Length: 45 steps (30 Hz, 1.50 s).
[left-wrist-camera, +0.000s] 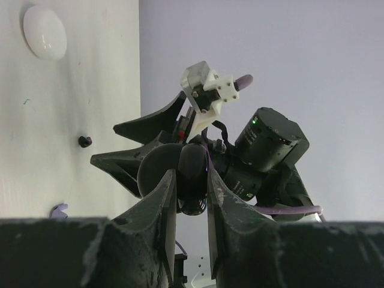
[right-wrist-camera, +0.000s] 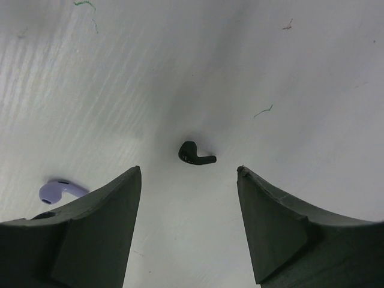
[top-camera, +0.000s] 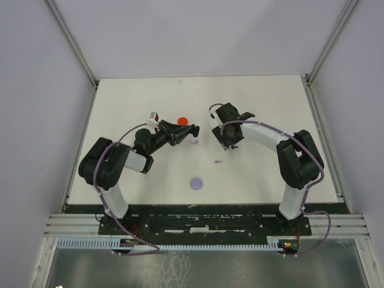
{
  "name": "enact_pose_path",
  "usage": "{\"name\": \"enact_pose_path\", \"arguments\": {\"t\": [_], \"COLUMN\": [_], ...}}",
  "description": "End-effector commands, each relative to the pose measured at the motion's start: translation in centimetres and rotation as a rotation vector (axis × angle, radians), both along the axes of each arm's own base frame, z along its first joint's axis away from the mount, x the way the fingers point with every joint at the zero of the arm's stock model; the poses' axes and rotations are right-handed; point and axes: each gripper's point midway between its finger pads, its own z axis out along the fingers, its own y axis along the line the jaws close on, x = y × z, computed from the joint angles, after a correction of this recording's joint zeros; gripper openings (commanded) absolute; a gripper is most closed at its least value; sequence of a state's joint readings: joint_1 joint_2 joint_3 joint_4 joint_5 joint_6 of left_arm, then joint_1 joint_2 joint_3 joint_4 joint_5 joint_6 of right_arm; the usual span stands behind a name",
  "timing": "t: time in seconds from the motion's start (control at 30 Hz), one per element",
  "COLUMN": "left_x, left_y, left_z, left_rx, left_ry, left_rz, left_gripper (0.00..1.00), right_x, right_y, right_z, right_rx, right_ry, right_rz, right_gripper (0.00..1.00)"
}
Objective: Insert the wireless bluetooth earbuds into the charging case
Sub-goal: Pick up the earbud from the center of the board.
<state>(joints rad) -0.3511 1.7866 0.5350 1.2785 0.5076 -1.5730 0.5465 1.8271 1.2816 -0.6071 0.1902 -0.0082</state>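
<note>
Nearest the front edge of the white table we note a lavender round disc. Mid-table, the right gripper stands released over a black stemmed earbud, with a lavender stemmed earbud beside it. The left gripper is clenched on a black rounded case; its contents are not discernible. Beyond lies a red round disc.

The table looks like matt white board, faintly streaked and scuffed. Pretty sure the right gripper is grainy matt dark plastic. The black earbud and lavender earbud are smooth, slightly shiny plastic; the white case and black case look properly glossy.
</note>
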Motion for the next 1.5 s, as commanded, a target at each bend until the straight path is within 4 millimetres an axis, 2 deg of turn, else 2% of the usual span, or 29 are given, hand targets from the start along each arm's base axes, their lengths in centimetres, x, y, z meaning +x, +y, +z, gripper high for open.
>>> {"name": "enact_pose_path", "arguments": {"t": [0.0,0.73,1.27,1.47], "left_x": [-0.5,-0.4,-0.3,-0.2], "left_y": [-0.1,0.2,0.4,0.5], "left_z": [2.0,2.1,2.0,1.7], "left_rx": [-0.054,-0.060,-0.065,-0.065], "left_ry": [-0.059,-0.059,-0.056,-0.051], "left_rz": [-0.016,-0.019,-0.015,-0.012], "left_gripper": [0.03,0.03,0.03,0.03], "right_x": [2.0,2.5,3.8,3.7], "right_y": [-0.7,-2.6,-3.5,-3.2], "right_z": [0.7,-1.9,-2.7,-3.0], "right_rx": [-0.034,-0.107,-0.083,-0.060], "right_ry": [-0.038,0.018,0.004,0.018], "right_rz": [0.002,-0.052,-0.126,-0.131], "right_gripper": [0.72,0.71,0.70,0.67]}}
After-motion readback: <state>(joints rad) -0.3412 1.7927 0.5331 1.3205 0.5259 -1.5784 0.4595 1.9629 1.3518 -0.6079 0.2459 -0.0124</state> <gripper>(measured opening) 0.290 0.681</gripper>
